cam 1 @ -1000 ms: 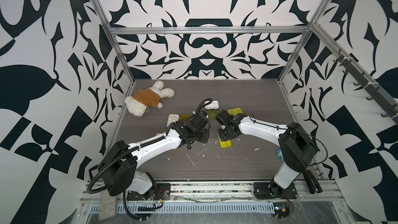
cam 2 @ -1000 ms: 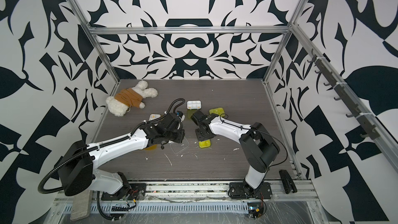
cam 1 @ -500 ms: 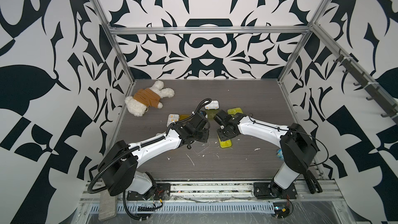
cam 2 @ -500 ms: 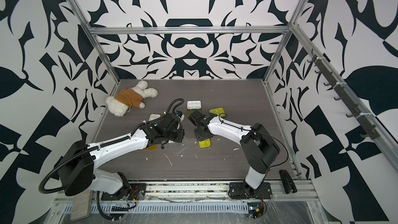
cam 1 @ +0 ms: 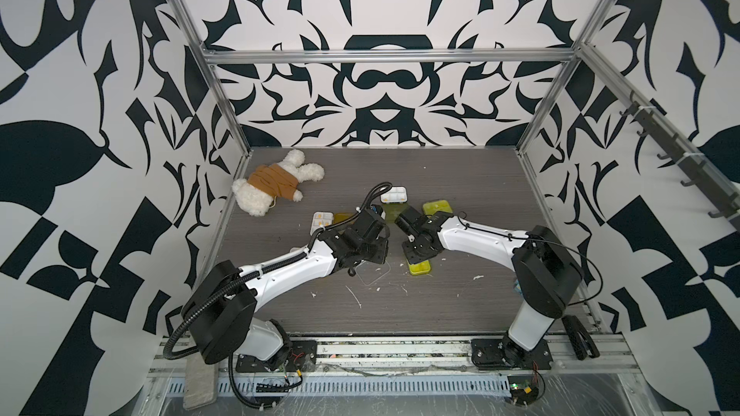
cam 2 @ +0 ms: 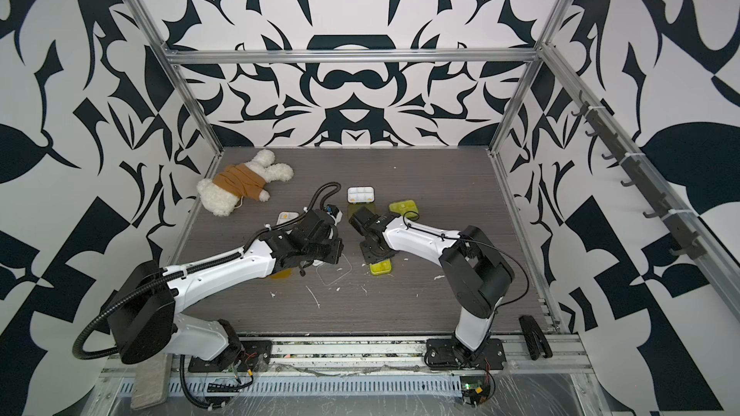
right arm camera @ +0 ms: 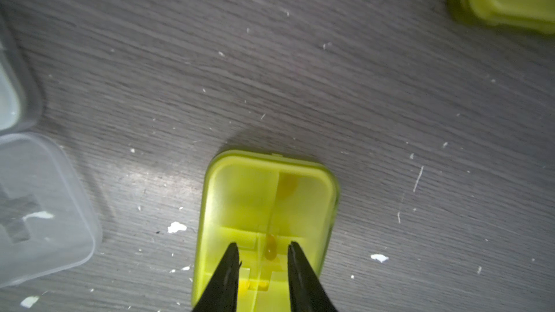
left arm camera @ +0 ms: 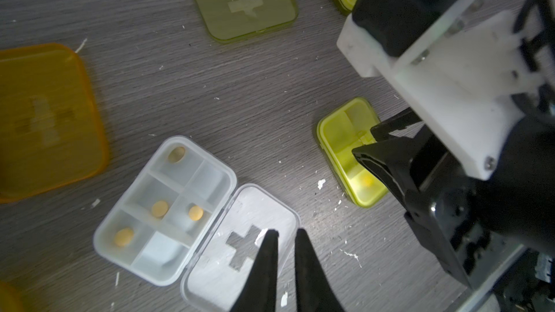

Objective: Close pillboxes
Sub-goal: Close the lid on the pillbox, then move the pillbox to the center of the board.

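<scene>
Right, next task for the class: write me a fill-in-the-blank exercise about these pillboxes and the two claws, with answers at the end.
The clear pillbox lies ___, its lid flat on the table.
It holds ___ yellow pills.
The left claw hangs over the lid, which bears a ___-shaped mark.
The closed pillbox below the right claw is ___ in colour.
Missing words: open; four; cross; yellow-green.
</scene>
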Robot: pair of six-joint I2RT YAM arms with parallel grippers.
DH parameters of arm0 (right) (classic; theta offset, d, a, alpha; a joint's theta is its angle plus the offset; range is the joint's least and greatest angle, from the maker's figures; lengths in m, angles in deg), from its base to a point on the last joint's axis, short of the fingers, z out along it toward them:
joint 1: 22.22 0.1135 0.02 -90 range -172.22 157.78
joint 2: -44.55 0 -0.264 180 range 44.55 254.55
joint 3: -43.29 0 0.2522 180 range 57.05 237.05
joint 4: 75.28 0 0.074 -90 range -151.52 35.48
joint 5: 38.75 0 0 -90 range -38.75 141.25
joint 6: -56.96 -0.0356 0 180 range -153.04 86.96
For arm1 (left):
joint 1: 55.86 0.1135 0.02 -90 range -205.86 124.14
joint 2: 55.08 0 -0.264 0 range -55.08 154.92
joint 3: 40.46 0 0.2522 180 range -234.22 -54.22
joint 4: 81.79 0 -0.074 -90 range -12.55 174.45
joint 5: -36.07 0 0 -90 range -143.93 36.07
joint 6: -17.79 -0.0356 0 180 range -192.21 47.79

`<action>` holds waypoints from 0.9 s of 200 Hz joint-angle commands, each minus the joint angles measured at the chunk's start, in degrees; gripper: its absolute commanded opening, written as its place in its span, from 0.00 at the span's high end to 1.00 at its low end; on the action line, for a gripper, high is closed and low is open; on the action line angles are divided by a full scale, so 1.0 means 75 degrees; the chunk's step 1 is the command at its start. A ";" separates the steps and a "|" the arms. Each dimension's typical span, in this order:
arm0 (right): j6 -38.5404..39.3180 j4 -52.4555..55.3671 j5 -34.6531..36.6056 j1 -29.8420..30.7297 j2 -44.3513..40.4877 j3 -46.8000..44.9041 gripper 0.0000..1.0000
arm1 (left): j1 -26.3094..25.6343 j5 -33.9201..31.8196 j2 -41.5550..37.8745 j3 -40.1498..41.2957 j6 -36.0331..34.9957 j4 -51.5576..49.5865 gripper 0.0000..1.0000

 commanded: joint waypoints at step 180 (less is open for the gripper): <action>-0.0849 0.0033 0.0228 0.1047 -0.0205 -0.0562 1.00 | 0.1014 0.0195 -0.1392 0.0777 0.0418 0.0192 0.82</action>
